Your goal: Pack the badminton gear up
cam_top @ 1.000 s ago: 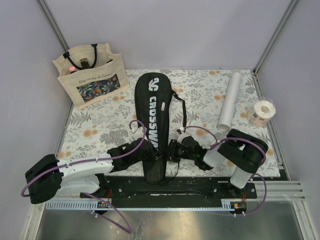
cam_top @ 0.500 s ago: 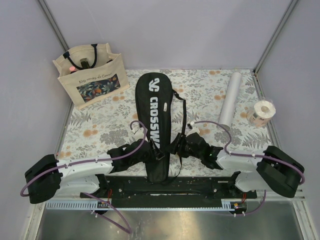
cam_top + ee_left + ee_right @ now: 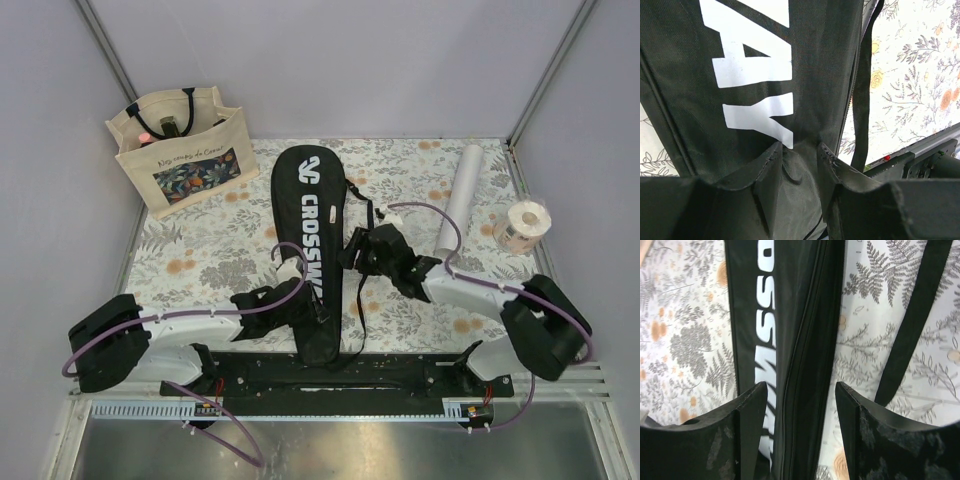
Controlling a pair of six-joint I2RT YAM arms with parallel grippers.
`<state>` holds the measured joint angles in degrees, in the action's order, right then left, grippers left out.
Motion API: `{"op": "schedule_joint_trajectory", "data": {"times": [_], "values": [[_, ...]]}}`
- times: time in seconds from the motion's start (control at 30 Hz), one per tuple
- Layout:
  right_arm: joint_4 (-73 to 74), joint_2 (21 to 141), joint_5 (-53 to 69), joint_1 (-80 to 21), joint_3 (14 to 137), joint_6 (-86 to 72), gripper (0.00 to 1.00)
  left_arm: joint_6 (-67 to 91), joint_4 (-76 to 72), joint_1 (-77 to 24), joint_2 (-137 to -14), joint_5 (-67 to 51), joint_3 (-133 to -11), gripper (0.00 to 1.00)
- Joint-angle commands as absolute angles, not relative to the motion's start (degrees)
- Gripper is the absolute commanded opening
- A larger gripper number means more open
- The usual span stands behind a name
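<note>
The black cover [image 3: 305, 215] lettered "CROSSWAY" lies lengthwise on the floral cloth, its narrow end toward the arm bases. My left gripper [image 3: 305, 300] rests on that narrow lower part. In the left wrist view its fingers [image 3: 771, 165] stand apart, the gripper [image 3: 800, 147] open over a raised fold of cover fabric [image 3: 755, 60]. My right gripper [image 3: 352, 250] hangs at the cover's right edge. It is open [image 3: 801, 386], straddling the zipper seam of the cover [image 3: 790, 315] without touching it. The white tube [image 3: 458, 200] lies at the right, apart from both grippers.
The cover's black strap [image 3: 362, 300] trails on the cloth right of the cover, near my right gripper. A beige floral tote bag [image 3: 180, 150] stands at the back left. A pale tape roll [image 3: 524, 225] sits by the right wall. The black base rail [image 3: 400, 372] runs along the near edge.
My left gripper went from shut to open on the cover's lower part. My right arm swung out and moved up along the cover's right edge, its jaws opening wider.
</note>
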<state>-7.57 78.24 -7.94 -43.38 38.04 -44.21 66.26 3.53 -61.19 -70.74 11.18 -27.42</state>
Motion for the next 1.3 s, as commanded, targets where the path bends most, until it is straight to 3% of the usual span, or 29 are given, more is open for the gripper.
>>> {"op": "schedule_joint_trajectory", "data": {"times": [0.0, 0.63, 0.7, 0.8, 0.9, 1.07, 1.27], "values": [[-6.41, 86.47, -2.47, -40.87, 43.85, -41.13, 0.65, 66.0, 9.22, -61.87, -73.39, 12.57, -29.0, 0.38], [-15.02, 100.8, 8.43, -41.04, 41.75, -50.09, 0.49, 61.44, 22.14, -61.96, -61.88, 21.09, -34.89, 0.47], [-15.99, 100.99, 8.7, -41.04, 41.49, -50.89, 0.41, 60.21, 22.67, -61.96, -61.26, 21.27, -34.98, 0.5], [-17.75, 99.15, 8.7, -40.96, 40.61, -53.08, 0.16, 56.35, 23.47, -61.96, -60.12, 20.92, -35.59, 0.53], [-19.59, 94.59, 9.49, -40.96, 39.73, -55.98, 0.0, 50.56, 23.12, -62.22, -57.84, 20.13, -37.0, 0.55], [-19.25, 88.08, 8.7, -41.04, 39.46, -61.95, 0.0, 41.14, 23.99, -65.91, -55.37, 23.8, -40.6, 0.59], [-18.63, 81.66, 5.81, -42.01, 39.02, -67.23, 0.0, 37.09, 24.79, -73.72, -60.98, 31.45, -44.12, 0.66]]}}
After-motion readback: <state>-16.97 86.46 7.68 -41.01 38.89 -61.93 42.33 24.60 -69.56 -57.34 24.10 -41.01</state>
